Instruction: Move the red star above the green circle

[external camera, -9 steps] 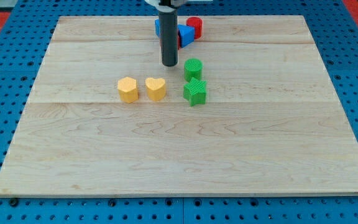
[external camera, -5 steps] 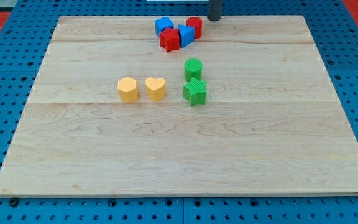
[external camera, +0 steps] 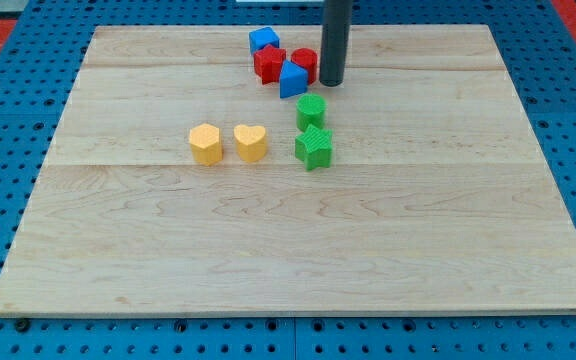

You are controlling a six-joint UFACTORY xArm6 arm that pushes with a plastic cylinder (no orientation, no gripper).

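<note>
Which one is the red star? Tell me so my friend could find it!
Look at the wooden board and find the bunch of red and blue blocks at the view's top middle. The red star block is on that bunch's left, just below the blue block. The other red block, beside my tip, looks rounder.

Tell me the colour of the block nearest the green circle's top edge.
Blue: the blue block sits just above the green circle, camera view.

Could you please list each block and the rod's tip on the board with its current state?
my tip: down on the board, right of the red cylinder.
red cylinder: beside the tip.
red star: upright, against the blue blocks.
blue block: above the green circle.
blue cube: topmost.
green circle: upright.
green star: upright.
yellow heart: untouched.
yellow hexagon: untouched.
</note>
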